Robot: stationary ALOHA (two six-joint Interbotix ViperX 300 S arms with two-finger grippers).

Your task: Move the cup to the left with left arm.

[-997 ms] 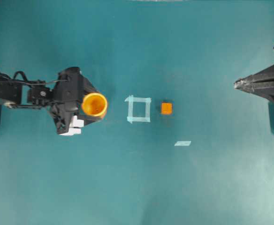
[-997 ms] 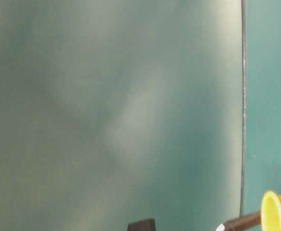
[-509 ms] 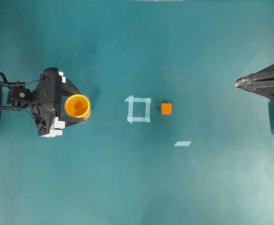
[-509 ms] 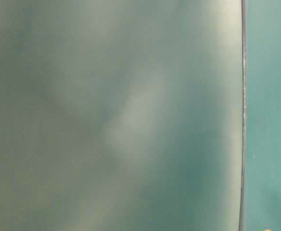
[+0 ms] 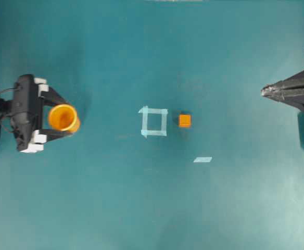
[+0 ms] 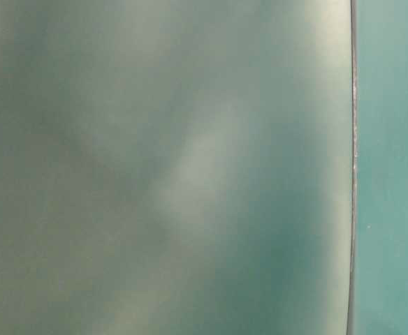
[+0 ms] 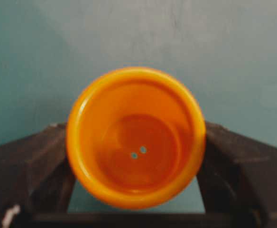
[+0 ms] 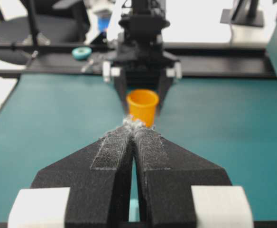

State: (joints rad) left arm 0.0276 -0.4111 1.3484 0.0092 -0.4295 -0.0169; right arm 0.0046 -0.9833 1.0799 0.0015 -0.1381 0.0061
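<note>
We see the cup [image 5: 63,117] upright at the far left of the bench [image 5: 157,203], gripped between the two fingers of the left tool [image 5: 58,118], one finger pressed to each side of its wall. The tape square [image 5: 153,121] and the orange cube [image 5: 185,121] lie well apart from it, toward the middle. The right tool [image 8: 133,124] hangs at the right edge, its fingers clenched together on nothing.
</note>
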